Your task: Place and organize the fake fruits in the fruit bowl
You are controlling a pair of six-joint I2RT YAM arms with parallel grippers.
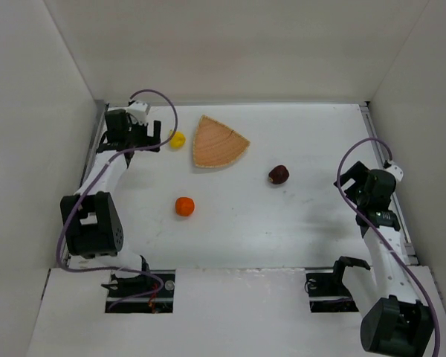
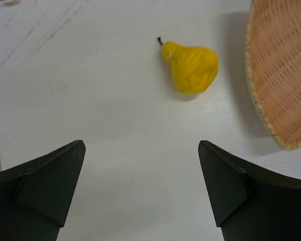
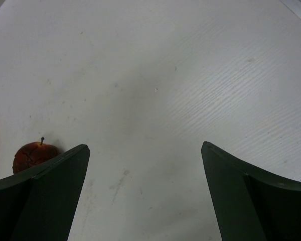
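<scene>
The fruit bowl [image 1: 217,143] lies on the white worktop [image 1: 282,230] in its far half, a little left of the middle, with the pointed corner toward the back wall. All three fake fruits rest on the worktop outside it. The yellow fruit [image 1: 177,140] is pear-shaped with a short dark stem. It lies just beside the left edge of the bowl, and a narrow strip of worktop shows between them. The orange fruit [image 1: 184,206] sits nearer to the arm bases, well apart from the bowl. The dark maroon fruit [image 1: 279,174] stands to the right of the bowl, also apart from it. The left jaws are released and spread wide, holding nothing. In the left wrist view the yellow fruit [image 2: 190,68] lies ahead of them, not touching either jaw, and the woven rim of the bowl [image 2: 286,75] shows at the right edge. The right jaws are also spread wide and hold nothing. They are at the right side of the worktop, and in the right wrist view the maroon fruit [image 3: 35,155] is partly hidden behind the left jaw.
</scene>
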